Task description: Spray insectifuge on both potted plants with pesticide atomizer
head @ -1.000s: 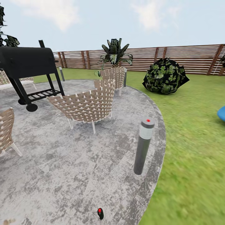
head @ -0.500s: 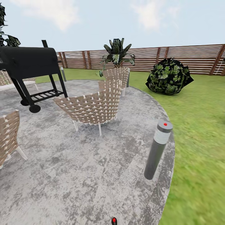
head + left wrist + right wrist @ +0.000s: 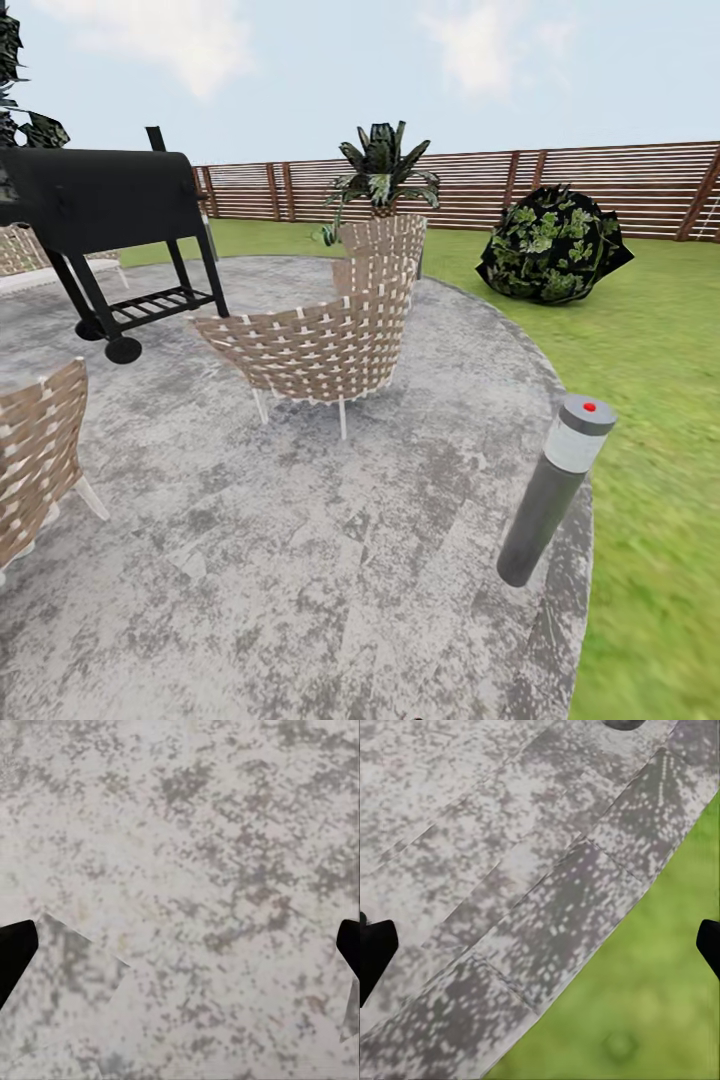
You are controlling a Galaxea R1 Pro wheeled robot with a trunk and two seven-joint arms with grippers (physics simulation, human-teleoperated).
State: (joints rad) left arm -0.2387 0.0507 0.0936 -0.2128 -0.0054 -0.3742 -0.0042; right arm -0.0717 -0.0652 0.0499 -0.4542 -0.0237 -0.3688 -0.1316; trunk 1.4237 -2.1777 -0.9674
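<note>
The whole head view has slid over the last second: the bollard light point(image 3: 556, 488), the woven chairs and the grill all sit further toward the view's right than before, which reads as the camera swinging with the robot's base or trunk, not as any of these things moving. With that swing the small dark red-tipped object that lay on the paving at the bottom edge of the view has slipped out below the frame; judged from its drift, the pesticide atomizer now lies on the round paved patch point(image 3: 300, 560) close in front of the robot, just under the head camera's field. That suggests the robot is closing in on it but has not yet begun a reach. Counted now: one black grill point(image 3: 100, 205), one grey bollard light with a red spot on top, four woven chairs fully or partly showing, the nearest point(image 3: 320, 345) at centre, one large dark shrub point(image 3: 553, 257) on the lawn point(image 3: 650, 400), one spiky plant point(image 3: 383, 170) before the slatted fence point(image 3: 600, 185). Each wrist view looks down at paving with black finger ends at opposite edges, so both sets of jaws stand wide apart, holding nothing.
</note>
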